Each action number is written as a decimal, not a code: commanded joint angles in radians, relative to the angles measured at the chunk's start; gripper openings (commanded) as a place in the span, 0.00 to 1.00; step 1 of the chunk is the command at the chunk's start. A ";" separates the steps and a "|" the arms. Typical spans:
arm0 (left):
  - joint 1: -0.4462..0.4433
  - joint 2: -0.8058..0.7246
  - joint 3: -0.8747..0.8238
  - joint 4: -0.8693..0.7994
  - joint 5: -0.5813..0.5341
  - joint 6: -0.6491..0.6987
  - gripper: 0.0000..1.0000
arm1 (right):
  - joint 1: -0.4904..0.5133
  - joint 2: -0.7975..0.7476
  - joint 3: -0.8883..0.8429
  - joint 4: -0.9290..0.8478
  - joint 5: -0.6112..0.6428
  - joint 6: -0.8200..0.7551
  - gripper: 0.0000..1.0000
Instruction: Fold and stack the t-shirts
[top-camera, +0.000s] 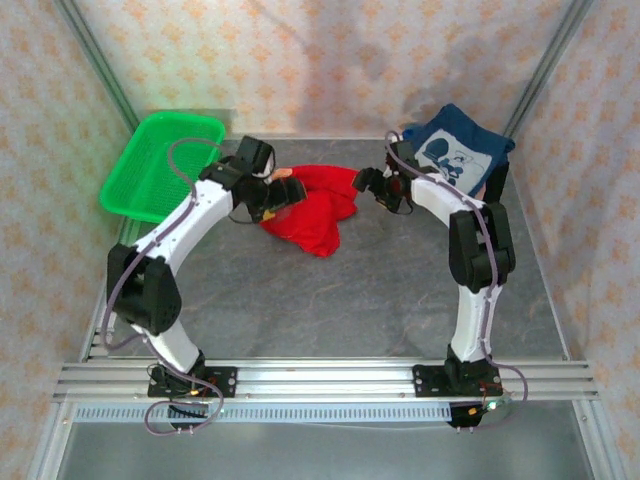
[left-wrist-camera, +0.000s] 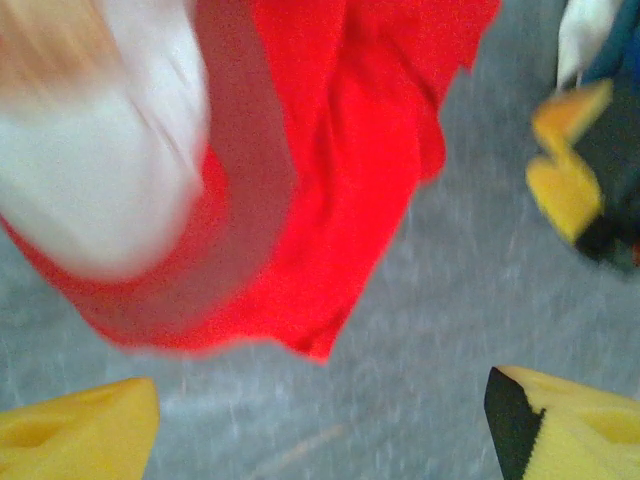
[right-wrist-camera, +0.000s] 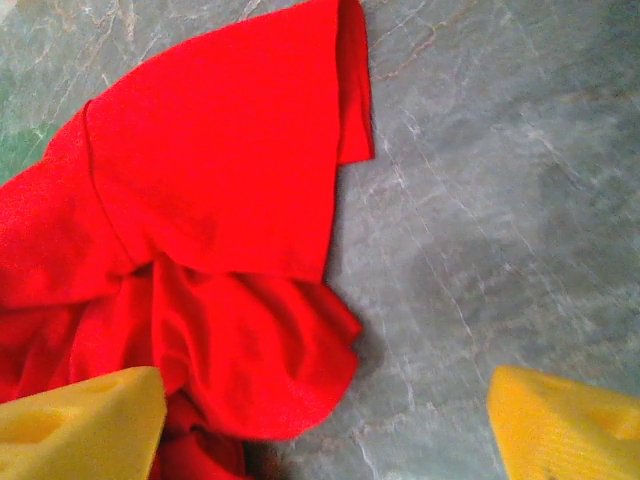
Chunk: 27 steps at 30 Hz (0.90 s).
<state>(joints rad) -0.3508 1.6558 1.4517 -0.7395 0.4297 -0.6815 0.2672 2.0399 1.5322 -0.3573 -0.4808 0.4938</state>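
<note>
A bright red t-shirt (top-camera: 315, 212) lies crumpled on the grey table at centre back. My left gripper (top-camera: 283, 190) hovers at its left end, my right gripper (top-camera: 362, 183) at its right end. In the left wrist view the red t-shirt (left-wrist-camera: 340, 170) shows a blurred pale print patch, and my left gripper (left-wrist-camera: 320, 430) is open over bare table just short of the hem. In the right wrist view my right gripper (right-wrist-camera: 325, 425) is open, with a rumpled lobe of the red t-shirt (right-wrist-camera: 200, 190) beside its left finger (right-wrist-camera: 80, 425). A folded navy t-shirt (top-camera: 458, 152) with a white print lies back right.
A green plastic basket (top-camera: 165, 160) sits at the back left corner. Patterned walls close in the back and sides. The grey tabletop (top-camera: 330, 300) stretches in front of the shirt to the metal rail (top-camera: 320, 380) holding both arm bases.
</note>
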 joint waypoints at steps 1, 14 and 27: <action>-0.026 -0.062 -0.137 0.023 0.003 -0.094 0.84 | -0.006 0.077 0.055 0.039 -0.040 0.053 0.76; -0.090 0.010 -0.294 0.306 0.061 -0.244 0.80 | 0.000 0.228 0.118 0.181 -0.133 0.212 0.49; -0.141 0.248 -0.207 0.433 0.096 -0.295 0.66 | 0.020 0.334 0.269 0.124 -0.156 0.233 0.18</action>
<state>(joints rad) -0.4812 1.9011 1.2011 -0.3435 0.5201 -0.9684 0.2802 2.3581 1.7714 -0.2119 -0.6289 0.7170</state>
